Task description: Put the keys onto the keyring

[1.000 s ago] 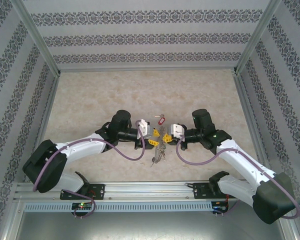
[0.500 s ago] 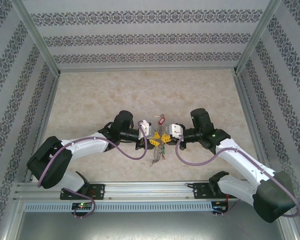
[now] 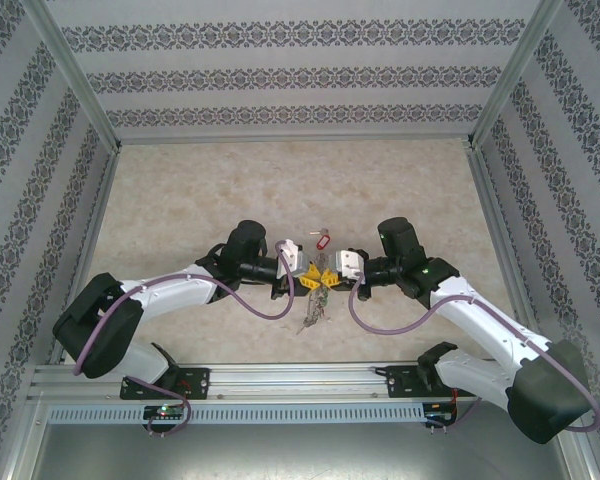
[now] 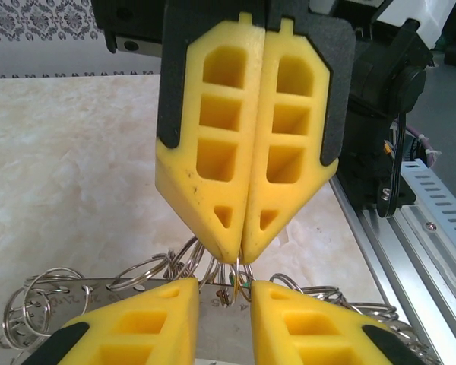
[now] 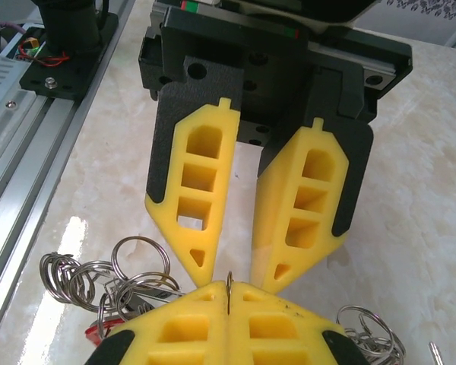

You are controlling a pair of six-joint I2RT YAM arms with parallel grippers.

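Right gripper [image 4: 239, 255] pinches the thin metal keyring [image 5: 229, 281].

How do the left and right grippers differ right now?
The left gripper is open, its fingers spread apart; the right gripper is shut. The right gripper pinches a thin loop of the keyring at its tips; the left gripper grips nothing. Both have yellow fingers and face each other, tips close together.
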